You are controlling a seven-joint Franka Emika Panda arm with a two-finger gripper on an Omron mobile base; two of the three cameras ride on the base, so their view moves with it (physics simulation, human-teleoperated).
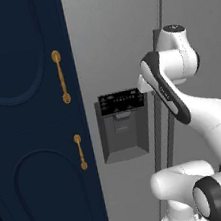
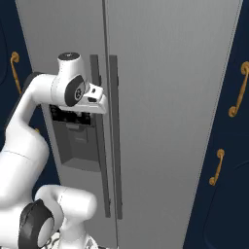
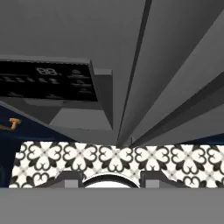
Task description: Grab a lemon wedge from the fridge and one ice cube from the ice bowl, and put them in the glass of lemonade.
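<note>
The fridge [image 2: 165, 97] stands with both grey doors shut, its black dispenser panel [image 2: 73, 116] set in the left door. Two dark vertical handles [image 2: 113, 136] run down the seam between the doors. My gripper [image 2: 99, 104] hangs just in front of the left door at panel height, beside the left handle [image 2: 99, 160]. In the hand view the gripper [image 3: 111, 181] points down along the fridge [image 3: 65, 35] with its fingers apart and nothing between them. From the left base view the gripper [image 1: 141, 85] sits right of the panel [image 1: 121, 102]. The lemon wedge, ice cube, ice bowl and glass of lemonade are out of view.
Navy cabinets [image 1: 28, 120] with gold handles [image 1: 60, 77] flank the fridge [image 1: 110, 31] on the left, and more navy cabinets [image 2: 233, 146] stand on the right. Patterned black-and-white floor tiles [image 3: 175, 162] lie below the doors.
</note>
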